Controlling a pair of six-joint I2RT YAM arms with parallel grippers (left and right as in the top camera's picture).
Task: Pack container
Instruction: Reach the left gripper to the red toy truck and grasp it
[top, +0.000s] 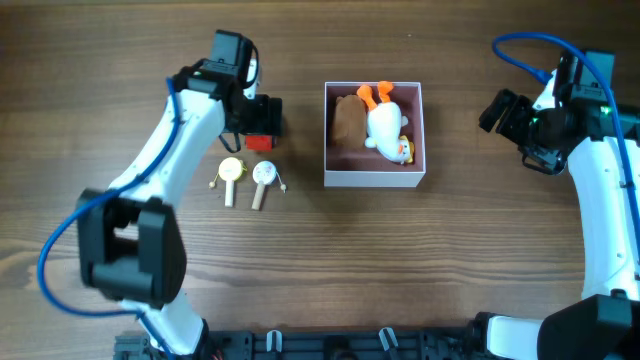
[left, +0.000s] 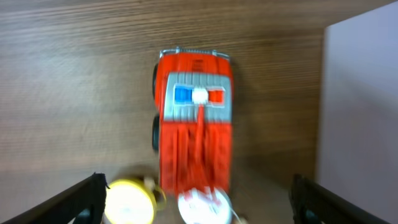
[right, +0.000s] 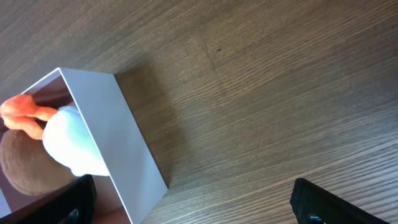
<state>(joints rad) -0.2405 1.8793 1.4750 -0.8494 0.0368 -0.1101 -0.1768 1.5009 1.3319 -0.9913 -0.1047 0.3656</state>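
Observation:
The container (top: 375, 179) is a square white box with a pink inside, in the middle of the table. It holds a brown plush (top: 347, 120) and a white duck plush (top: 385, 128) with orange feet. My left gripper (top: 262, 112) is open above a red toy fire truck (top: 262, 142), left of the container. In the left wrist view the truck (left: 194, 124) lies between and ahead of my open fingers (left: 196, 211). My right gripper (top: 500, 110) is open and empty, right of the container. The right wrist view shows the container's white wall (right: 118, 130) and the duck plush (right: 65, 143).
Two small hand drums on sticks, one yellow (top: 231, 172) and one white (top: 264, 175), lie just in front of the truck. They also show in the left wrist view, yellow (left: 129, 200) and white (left: 204, 206). The container's wall (left: 360, 112) stands to the truck's right.

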